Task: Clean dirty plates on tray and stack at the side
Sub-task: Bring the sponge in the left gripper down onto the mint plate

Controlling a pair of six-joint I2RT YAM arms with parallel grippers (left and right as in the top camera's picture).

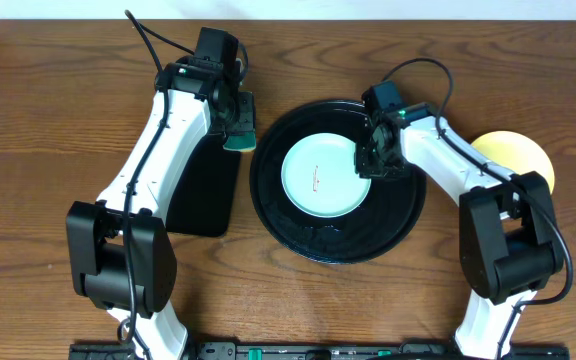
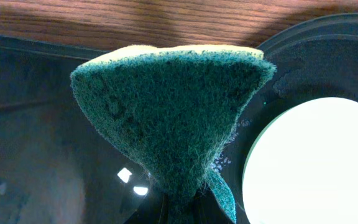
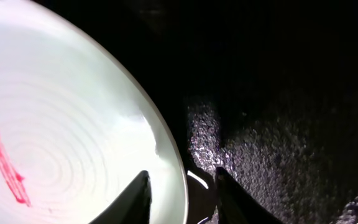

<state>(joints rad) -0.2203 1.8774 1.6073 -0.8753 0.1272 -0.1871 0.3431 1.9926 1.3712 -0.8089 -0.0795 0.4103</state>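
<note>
Right gripper (image 3: 182,174) straddles plate's (image 3: 61,137) rim, bare tray (image 3: 291,162) beside; left gripper (image 1: 238,127) pinches sponge (image 2: 173,112).

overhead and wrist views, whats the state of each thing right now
mint plate: on the tray, red smudge, dirty
tray: holds one plate
yellow plate: on the table beside the tray
sponge: pinched, off the plate
left gripper: shut on sponge
right gripper: open, astride mint plate's rim
</note>
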